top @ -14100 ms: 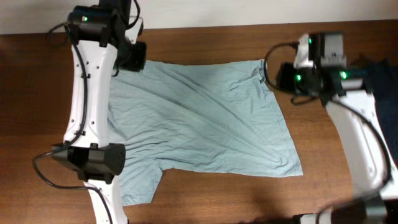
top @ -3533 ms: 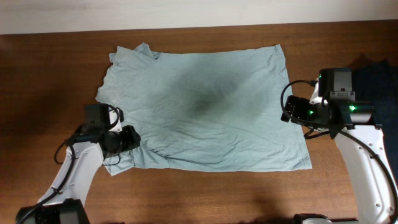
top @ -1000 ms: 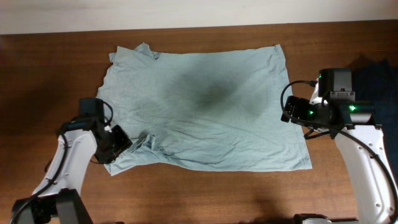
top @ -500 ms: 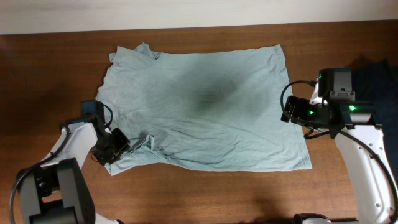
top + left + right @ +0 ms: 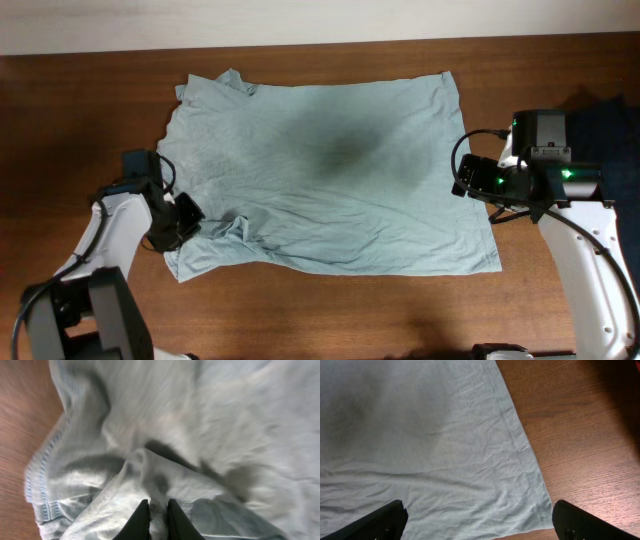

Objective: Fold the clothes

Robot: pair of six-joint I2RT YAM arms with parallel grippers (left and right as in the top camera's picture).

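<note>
The clothes, one pale grey-blue T-shirt [image 5: 330, 170], lie spread flat on the brown table [image 5: 80, 110]. Its lower left corner is bunched into a raised fold. My left gripper [image 5: 188, 220] sits at that corner. In the left wrist view the left gripper [image 5: 158, 512] has its two dark fingers pinched on a ridge of the shirt's fabric [image 5: 210, 425]. My right gripper [image 5: 466, 178] hovers at the shirt's right edge. In the right wrist view the right gripper [image 5: 477, 516] stands open, its fingers wide apart over the hem [image 5: 520, 455], holding nothing.
A dark navy garment [image 5: 612, 125] lies at the table's right edge beside the right arm. Bare wood [image 5: 580, 435] shows right of the shirt's hem. The table's far edge meets a white wall [image 5: 320, 20].
My left gripper's jaws have closed onto the bunched fabric at the shirt's lower left corner, and the left arm has moved down and across. The right arm has also moved.
</note>
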